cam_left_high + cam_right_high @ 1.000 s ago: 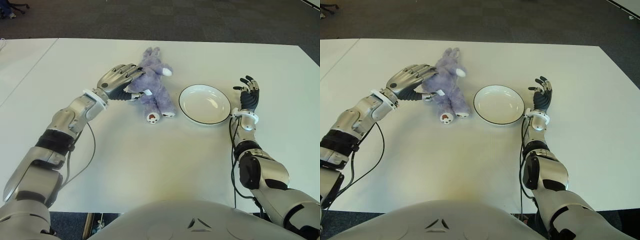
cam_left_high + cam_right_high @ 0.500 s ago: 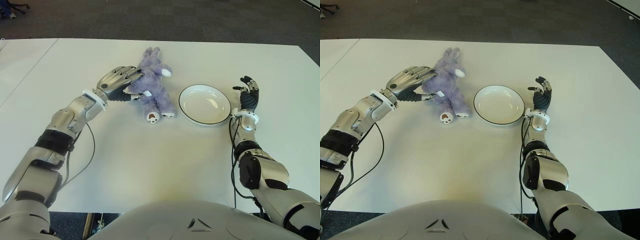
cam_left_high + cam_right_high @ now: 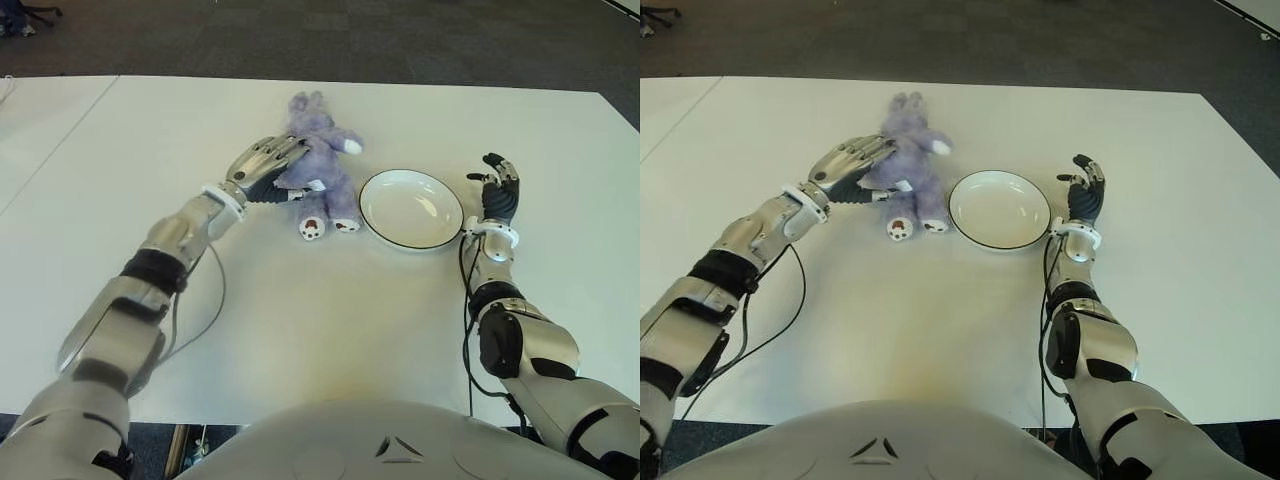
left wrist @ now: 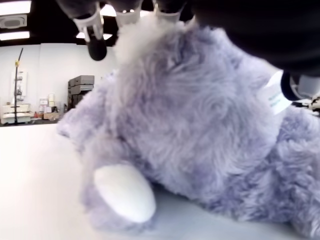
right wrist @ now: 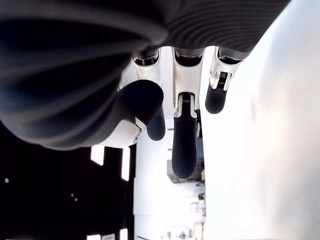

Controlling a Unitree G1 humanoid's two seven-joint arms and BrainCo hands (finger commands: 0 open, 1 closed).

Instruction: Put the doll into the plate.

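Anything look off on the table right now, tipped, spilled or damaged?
Nothing stands out. The doll lies on the table, touched by the left hand, just left of the plate, which sits flat and holds nothing. The right hand shows right of the plate, fingers relaxed.

The left robot hand (image 3: 265,166) covers the doll (image 3: 322,178)'s near flank — its far legs are cut off in the wrist view.
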